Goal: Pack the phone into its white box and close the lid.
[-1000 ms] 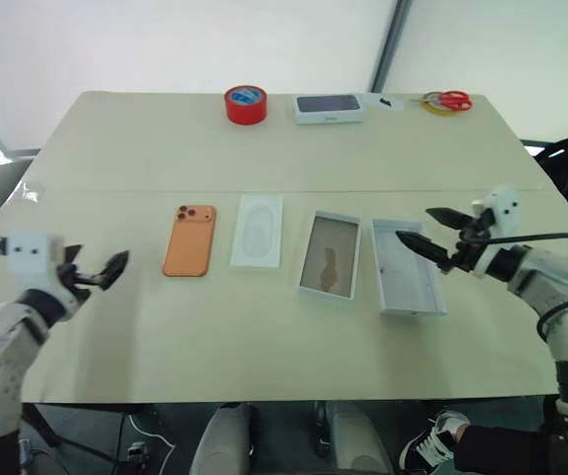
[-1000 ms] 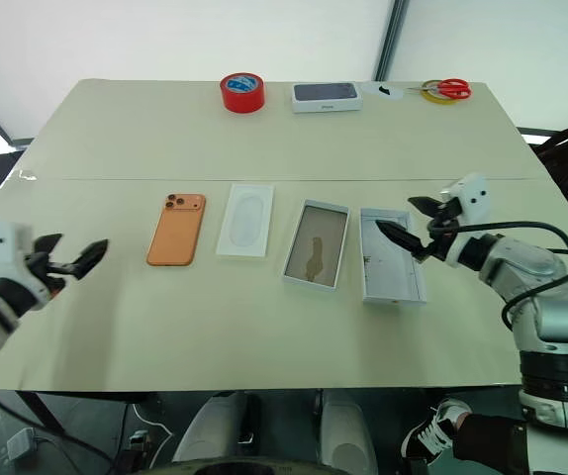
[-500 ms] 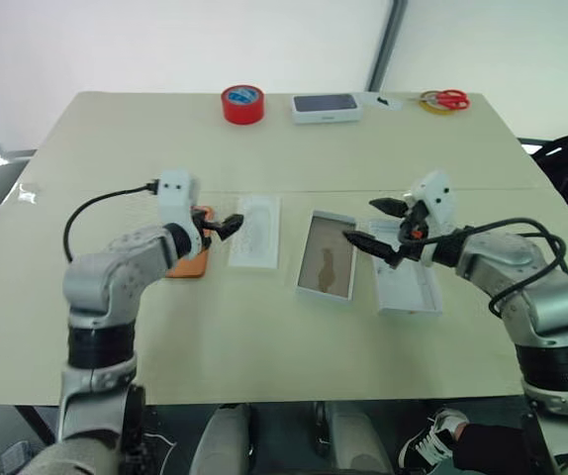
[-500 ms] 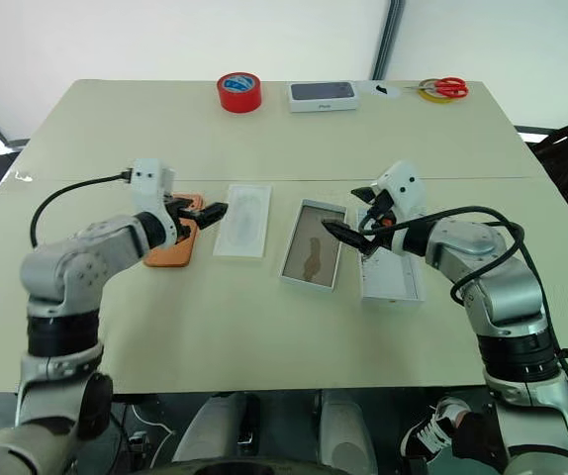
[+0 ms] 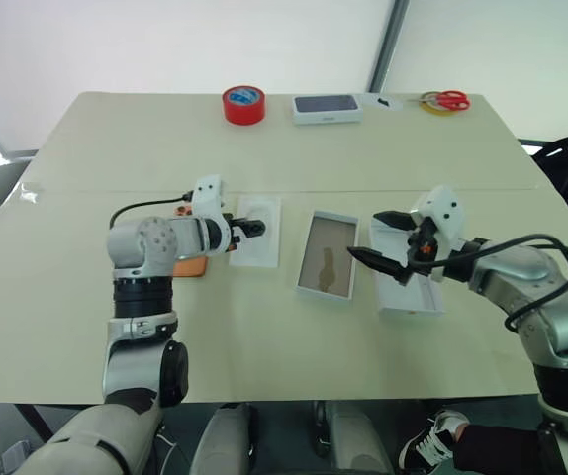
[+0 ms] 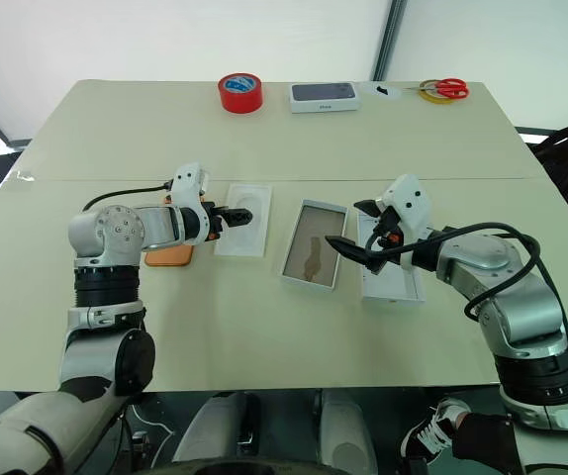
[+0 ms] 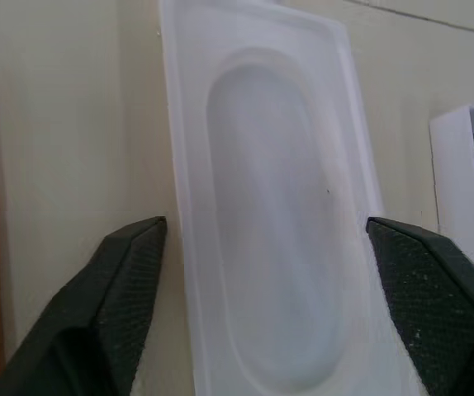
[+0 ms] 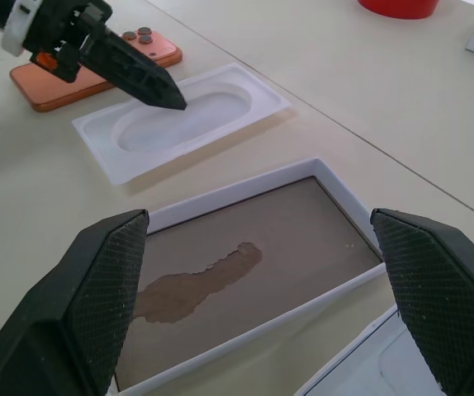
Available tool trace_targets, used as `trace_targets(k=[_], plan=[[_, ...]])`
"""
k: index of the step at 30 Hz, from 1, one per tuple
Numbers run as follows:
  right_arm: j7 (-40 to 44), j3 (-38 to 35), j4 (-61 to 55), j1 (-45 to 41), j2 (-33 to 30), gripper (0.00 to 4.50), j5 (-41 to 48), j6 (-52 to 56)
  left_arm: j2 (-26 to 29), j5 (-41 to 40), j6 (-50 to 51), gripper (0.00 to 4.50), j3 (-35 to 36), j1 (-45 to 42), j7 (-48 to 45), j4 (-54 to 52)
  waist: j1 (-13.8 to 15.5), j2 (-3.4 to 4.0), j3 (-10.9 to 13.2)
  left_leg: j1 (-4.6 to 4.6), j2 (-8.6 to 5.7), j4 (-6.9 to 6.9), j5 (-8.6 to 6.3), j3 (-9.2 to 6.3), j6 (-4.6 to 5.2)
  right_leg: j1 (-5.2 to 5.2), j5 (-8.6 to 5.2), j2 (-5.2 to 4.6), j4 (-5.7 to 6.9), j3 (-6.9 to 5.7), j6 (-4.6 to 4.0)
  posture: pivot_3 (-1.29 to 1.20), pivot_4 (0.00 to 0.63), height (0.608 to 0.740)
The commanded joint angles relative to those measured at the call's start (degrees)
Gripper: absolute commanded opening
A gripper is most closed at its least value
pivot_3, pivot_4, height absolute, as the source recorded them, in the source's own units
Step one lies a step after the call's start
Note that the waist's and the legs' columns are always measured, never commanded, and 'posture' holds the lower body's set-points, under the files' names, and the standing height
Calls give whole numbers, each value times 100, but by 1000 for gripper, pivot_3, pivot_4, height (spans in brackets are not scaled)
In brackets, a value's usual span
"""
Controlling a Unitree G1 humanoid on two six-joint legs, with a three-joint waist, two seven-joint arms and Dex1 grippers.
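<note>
The orange phone (image 6: 168, 255) lies camera side up on the table, partly hidden behind my left arm. Beside it is a flat white insert (image 5: 257, 237) with an oval recess. My left gripper (image 7: 266, 224) is open low over the insert, one finger at each long edge. The white box (image 5: 329, 255), with its brownish floor, lies to the right of the insert. The all-white lid (image 5: 408, 292) lies just to the right of the box. My right gripper (image 5: 363, 234) hangs open above the gap between box and lid, holding nothing.
Along the far edge of the table are a red tape roll (image 5: 245, 104), a box with a dark printed top (image 5: 328, 108), and red-handled scissors (image 5: 447, 100). A seam crosses the table behind the phone and trays.
My left arm has swung in from the table's left edge, past the phone, to the insert. My right gripper has shifted left from over the lid toward the box.
</note>
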Motion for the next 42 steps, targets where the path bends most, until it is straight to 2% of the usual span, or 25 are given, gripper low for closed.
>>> trace_targets(k=[1,5,6,11,17,19,21,27,30,36,42], plan=[[35,71,-331,-162,-225,4500,130,474,-82,39,-1,2114,172,-63,54,143,4,0,0,0,1,0,0,0,0,0,0,0,0,0,0,0,150,732],[208,597,-632,-444,-610,4500,134,1141,-80,86,5,109,192,-55,37,131,6,0,0,-3,0,1,1,-1,-1,0,0,-7,-3,0,-1,0,150,732],[267,798,-718,-554,-710,4500,130,1331,-71,95,-8,46,195,-42,22,113,2,-1,0,-3,-1,1,1,-1,-1,0,0,-9,-2,1,-1,0,150,732],[244,1631,-956,-1139,-729,4500,136,2181,-84,100,5,46,258,-7,9,73,2,-1,0,-2,0,1,1,-3,-1,0,0,-8,-2,-2,-1,0,150,732],[-79,2489,-910,-1645,-256,4500,4,2925,-94,93,-36,46,291,45,-24,-82,-1,-1,0,-3,0,1,1,-3,-2,-1,0,-12,-2,-2,-2,0,150,732],[-197,2906,-831,-1748,-240,3955,-250,2952,-95,77,-38,0,325,48,-39,-128,3,-1,0,-4,0,1,1,-4,-2,-3,0,-12,-1,-2,-2,0,150,732],[-243,3179,-759,-1772,-273,3179,-443,2891,-71,67,-49,0,302,74,-91,-192,2,-1,0,-6,-2,1,2,-4,-3,-4,0,-14,-1,-2,-2,0,150,732],[-183,3432,-660,-1836,-244,72,-789,2579,-95,-43,24,0,612,70,-122,-297,-7,-1,0,-6,-6,1,2,-1,-3,-5,1,-20,0,-4,-1,0,150,732],[-18,3502,-716,-1863,-275,22,-935,2226,-76,-193,29,0,969,2,-126,-336,-13,-1,0,-6,-6,0,2,-1,-4,-7,1,-19,0,-6,0,0,150,732],[700,3793,-536,-1897,-225,22,-1512,406,223,-512,210,0,1795,-91,-69,-688,-45,-3,1,-7,-5,0,2,-1,-5,-8,1,-15,0,-7,1,0,150,732],[1135,4256,564,-2278,555,22,-2097,-476,660,-705,700,0,2553,-158,73,-1167,-124,-6,2,-6,-3,-2,8,-4,-16,-8,2,-10,4,-7,2,0,150,732]])
